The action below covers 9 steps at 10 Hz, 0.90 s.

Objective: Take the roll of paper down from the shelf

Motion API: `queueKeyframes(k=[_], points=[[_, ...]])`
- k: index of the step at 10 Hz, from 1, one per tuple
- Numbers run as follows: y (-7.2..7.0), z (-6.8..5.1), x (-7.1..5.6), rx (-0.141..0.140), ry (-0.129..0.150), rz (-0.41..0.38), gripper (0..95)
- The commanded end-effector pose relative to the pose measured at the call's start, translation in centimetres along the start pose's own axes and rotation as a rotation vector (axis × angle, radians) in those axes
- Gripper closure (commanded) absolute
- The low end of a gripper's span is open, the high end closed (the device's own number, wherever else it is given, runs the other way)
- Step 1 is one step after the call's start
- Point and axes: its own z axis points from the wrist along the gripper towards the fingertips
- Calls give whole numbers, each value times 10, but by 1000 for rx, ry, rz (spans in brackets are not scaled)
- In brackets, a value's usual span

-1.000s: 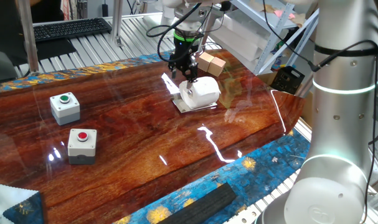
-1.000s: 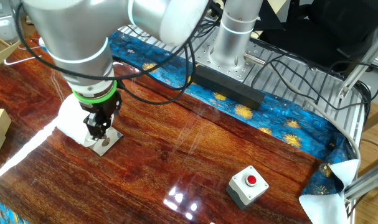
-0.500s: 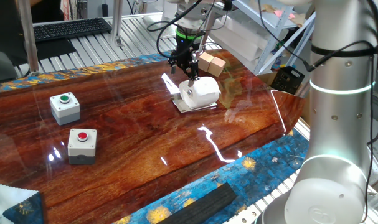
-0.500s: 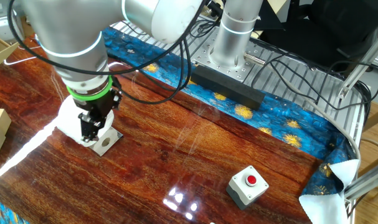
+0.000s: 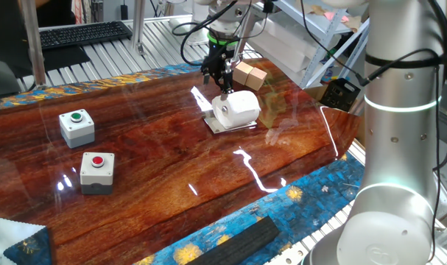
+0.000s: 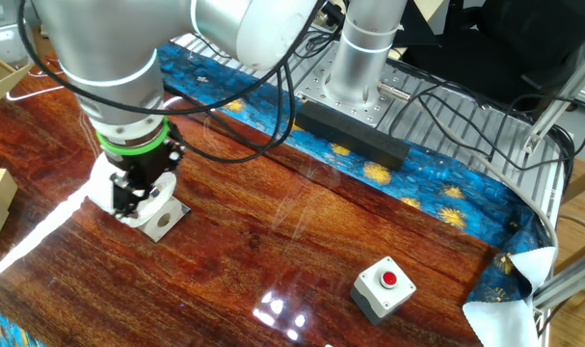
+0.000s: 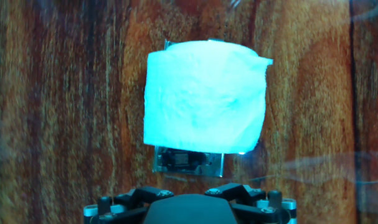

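Observation:
The roll of paper (image 5: 236, 107) is a white soft cylinder lying on its side on the shelf (image 5: 217, 126), a small silvery plate on the wooden table. In the hand view the roll (image 7: 204, 96) fills the middle and the plate (image 7: 167, 163) shows just below it. My gripper (image 5: 222, 79) hangs just above the far left end of the roll with its fingers wide apart and nothing in them. In the other fixed view the gripper (image 6: 129, 198) partly hides the roll (image 6: 101, 179) and stands beside the plate (image 6: 167, 221). The fingertips show at the bottom of the hand view.
Two tan cardboard cubes (image 5: 250, 74) sit just behind the roll. White boxes with a green button (image 5: 76, 126) and a red button (image 5: 96, 171) stand at the left. A white rack (image 5: 297, 40) is at the back right. The arm's base (image 5: 389, 169) rises at the right.
My gripper has moved a little up and towards the far end of the roll. The roll and plate have not moved.

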Motion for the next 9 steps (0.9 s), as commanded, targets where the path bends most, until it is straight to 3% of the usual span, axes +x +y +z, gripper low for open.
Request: queueKeyframes(k=[1, 5, 9], points=[[14, 1, -6, 4, 4, -1, 0], [30, 2, -17, -10, -2, 4, 0], [36, 3, -21, -10, -1, 3, 0]])
